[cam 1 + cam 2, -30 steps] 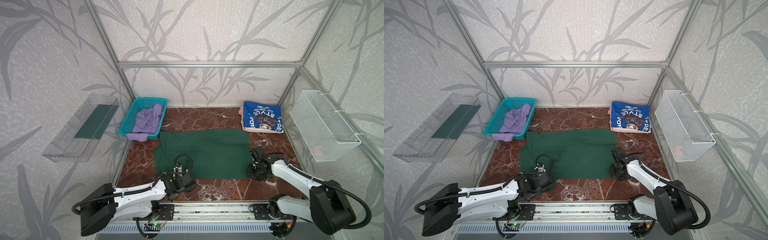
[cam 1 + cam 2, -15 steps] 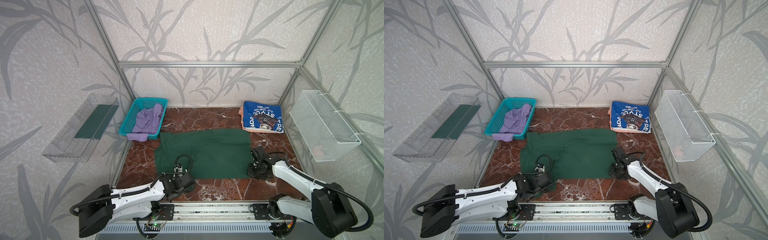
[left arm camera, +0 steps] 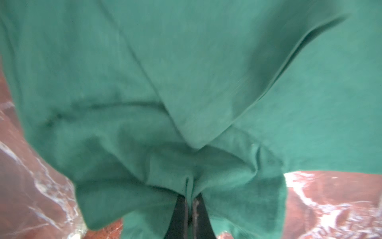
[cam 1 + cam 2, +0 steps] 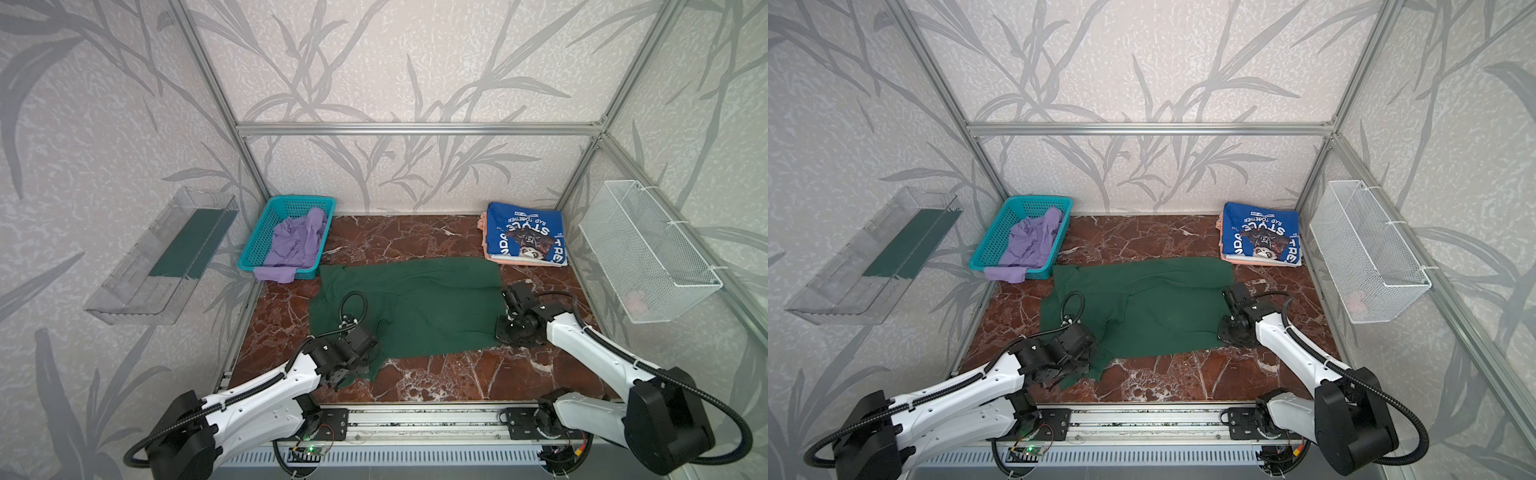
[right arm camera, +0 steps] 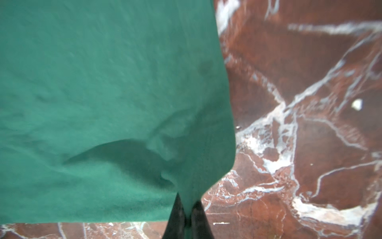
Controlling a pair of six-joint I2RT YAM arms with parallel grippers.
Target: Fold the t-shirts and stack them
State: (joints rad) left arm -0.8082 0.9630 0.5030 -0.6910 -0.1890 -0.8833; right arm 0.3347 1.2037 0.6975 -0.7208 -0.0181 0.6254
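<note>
A dark green t-shirt lies spread across the marble floor. My left gripper is shut on its bunched near left corner, where the cloth puckers between the black fingers. My right gripper is shut on the near right corner, with the cloth pulled up into a peak. At the back right a folded royal blue t-shirt with white lettering rests on a peach t-shirt. A crumpled lavender t-shirt hangs over the turquoise basket.
A white wire basket hangs on the right wall and a clear plastic tray on the left wall. The metal rail with both arm bases runs along the front edge. Bare marble floor shows in front of the green shirt.
My right gripper has closed on the green shirt's near right corner. The left gripper has kept its grip, and that corner has shifted slightly.
</note>
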